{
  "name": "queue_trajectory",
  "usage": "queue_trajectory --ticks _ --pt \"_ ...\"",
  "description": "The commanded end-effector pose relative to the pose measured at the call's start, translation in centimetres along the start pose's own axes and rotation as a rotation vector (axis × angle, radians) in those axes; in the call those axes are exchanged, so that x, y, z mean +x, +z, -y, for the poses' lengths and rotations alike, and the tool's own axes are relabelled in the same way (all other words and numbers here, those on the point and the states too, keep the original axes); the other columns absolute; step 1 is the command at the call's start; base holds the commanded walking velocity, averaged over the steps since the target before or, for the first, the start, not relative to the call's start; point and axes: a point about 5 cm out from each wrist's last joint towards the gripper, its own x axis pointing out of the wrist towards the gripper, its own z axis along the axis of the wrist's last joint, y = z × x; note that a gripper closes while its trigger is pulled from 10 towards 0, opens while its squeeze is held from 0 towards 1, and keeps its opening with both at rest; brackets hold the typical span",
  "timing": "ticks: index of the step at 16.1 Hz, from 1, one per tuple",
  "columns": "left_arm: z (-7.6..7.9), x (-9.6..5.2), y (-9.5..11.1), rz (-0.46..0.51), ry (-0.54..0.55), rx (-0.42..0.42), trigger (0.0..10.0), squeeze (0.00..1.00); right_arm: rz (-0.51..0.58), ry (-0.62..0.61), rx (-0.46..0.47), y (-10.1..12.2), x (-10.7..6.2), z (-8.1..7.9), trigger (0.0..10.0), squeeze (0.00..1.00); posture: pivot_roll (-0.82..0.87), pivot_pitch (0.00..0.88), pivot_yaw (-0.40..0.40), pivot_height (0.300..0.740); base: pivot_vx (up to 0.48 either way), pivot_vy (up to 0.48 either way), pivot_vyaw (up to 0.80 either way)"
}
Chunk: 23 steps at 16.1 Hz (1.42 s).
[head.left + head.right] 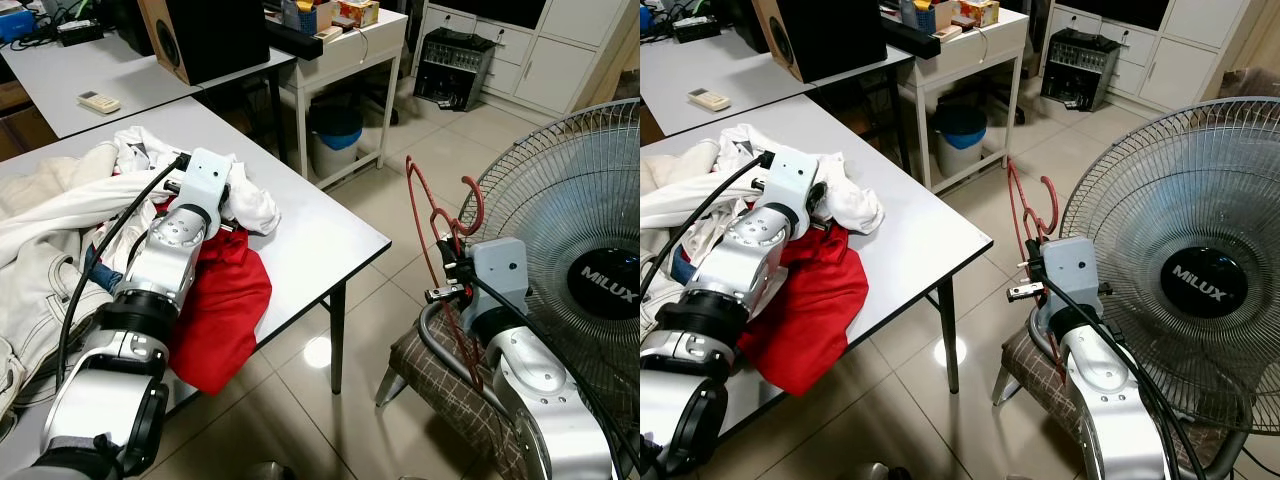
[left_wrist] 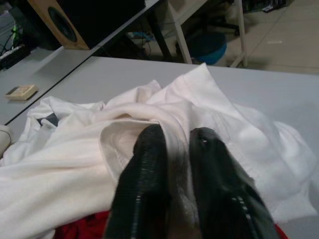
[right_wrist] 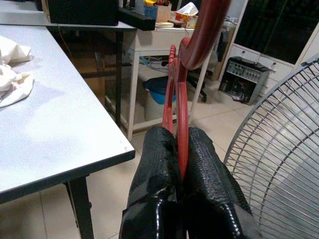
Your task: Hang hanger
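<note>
Right hand [image 3: 182,149] clamps the red hanger [image 1: 432,228] above the tiled floor [image 1: 400,170], beside the fan [image 1: 570,250]; left hand [image 2: 174,149] pinches white cloth [image 2: 164,114] on the grey worktop [image 1: 320,230].

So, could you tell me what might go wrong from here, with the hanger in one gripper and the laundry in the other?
1. The right gripper pinches the red hanger by its thin bar; it could twist or slip.
2. The hanger's hook sits close to the fan grille, so a swing might snag the wires.
3. The left gripper has closed on a fold of white garment in a tangled pile; lifting may drag the red cloth off the table.
</note>
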Motion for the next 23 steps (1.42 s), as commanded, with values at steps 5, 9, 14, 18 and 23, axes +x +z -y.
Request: queue_trajectory --ticks 5,9,14,18,23 --pt "-0.4 -0.3 0.3 0.018 0.010 0.024 0.0 0.00 -0.002 0.013 -0.014 -0.3 0.0 -0.2 10.0 0.00 -0.08 0.000 0.064 0.740 0.000 0.000 0.00" --pt "-0.6 -0.8 5.1 0.226 -0.081 -0.222 0.0 0.00 0.007 0.014 -0.020 -0.2 0.2 -0.3 10.0 0.00 -0.07 0.000 0.061 0.740 0.000 0.000 0.00" --pt "-4.0 -4.2 15.1 0.752 -0.231 -0.541 0.0 0.00 0.014 0.013 -0.021 -0.1 0.3 -0.4 10.0 0.00 -0.06 0.000 0.063 0.740 0.000 0.000 0.00" --pt "-5.9 -6.3 17.2 0.905 -0.330 -0.599 0.0 0.00 0.016 0.010 -0.014 -0.2 0.3 -0.7 10.0 0.00 -0.06 0.000 0.074 0.740 0.000 0.000 0.00" --pt "-3.3 -4.2 12.6 0.572 -0.324 -0.115 0.8 0.00 0.018 0.012 -0.008 -0.2 0.3 -0.8 10.0 0.00 -0.05 0.000 0.067 0.740 0.000 0.000 0.00"
